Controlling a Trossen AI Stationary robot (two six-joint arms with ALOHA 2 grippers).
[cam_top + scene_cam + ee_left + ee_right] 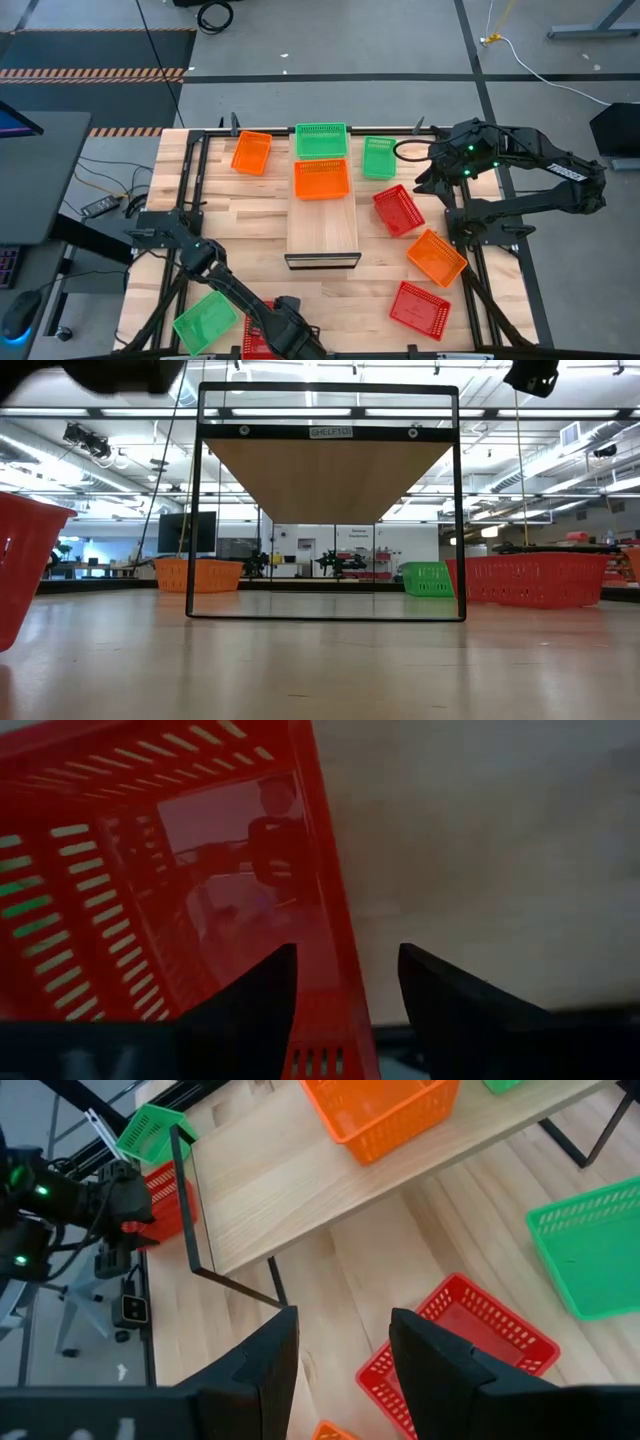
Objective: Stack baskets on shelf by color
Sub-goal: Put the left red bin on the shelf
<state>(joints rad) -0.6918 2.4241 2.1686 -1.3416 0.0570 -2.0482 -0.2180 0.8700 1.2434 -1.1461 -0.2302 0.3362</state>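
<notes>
**Ana:** What do you see from high up?

**Ben:** The shelf [322, 235] is in the middle of the counter [240, 215]. Two baskets sit on its far end. The far green basket [321, 140] is at the very end, and the shelf orange basket [321, 179] touches its near side. The other seven are on the counter. The left end effector [278, 322] is at the near edge by the near red basket [256, 342]. The right end effector [428, 180] hangs far right, beside the middle red basket [398, 210].

**Ana:** And the low view?

**Ben:** The shelf stands up on a black frame [198, 510]. A small label [330, 432] on the top bar starts with "SHELF". I can't read the rest.

**Ana:** The left wrist view?

**Ben:** The fingers are spread. One finger [265, 995] is inside the near red basket and the other is outside. The basket wall is between them. I can't tell if they squeeze it.

**Ana:** The right wrist view?

**Ben:** Those fingers are spread too, with nothing between them. The middle red basket is below.
</notes>
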